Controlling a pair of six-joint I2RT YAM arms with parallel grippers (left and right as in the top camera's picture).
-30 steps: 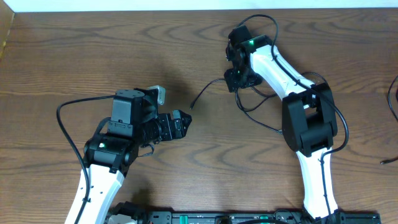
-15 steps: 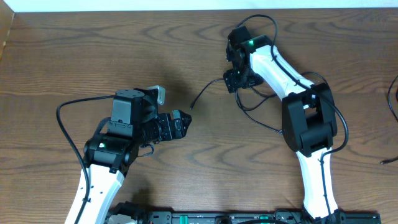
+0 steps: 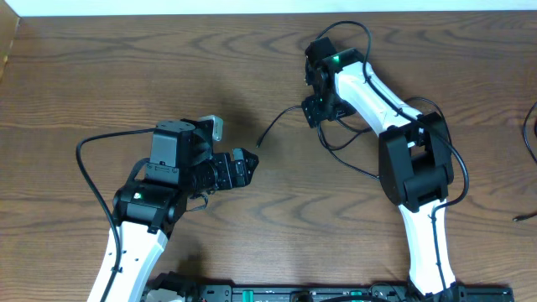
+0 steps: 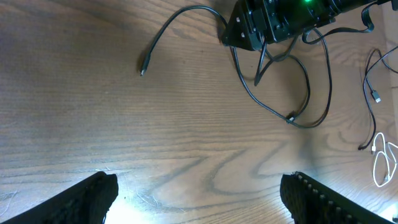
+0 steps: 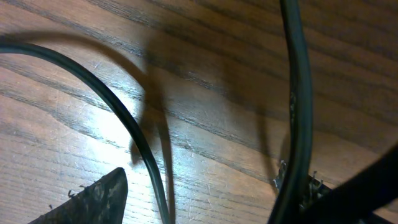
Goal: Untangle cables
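Right pincer [image 3: 313, 110] has edged left over the cables [image 3: 265, 131], parted; left pincer [image 3: 250, 166] stays wide.

right hand [image 3: 313, 111] sits over looped black cables [image 3: 268, 127], left hand [image 3: 249, 168] apart.

1. Two robot arms: one arm [image 3: 138, 201] lower left, one arm [image 3: 415, 168] at right
2. At least two black cables: a tangled cable [image 4: 290, 118] top centre, a loose cable [image 4: 375, 94] right edge
3. One white cable [image 4: 375, 169], lower right

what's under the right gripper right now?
Two black cable strands lie on the wood table beneath the open right gripper; one trails out to a free plug. From overhead, the gripper body hides whether they cross.
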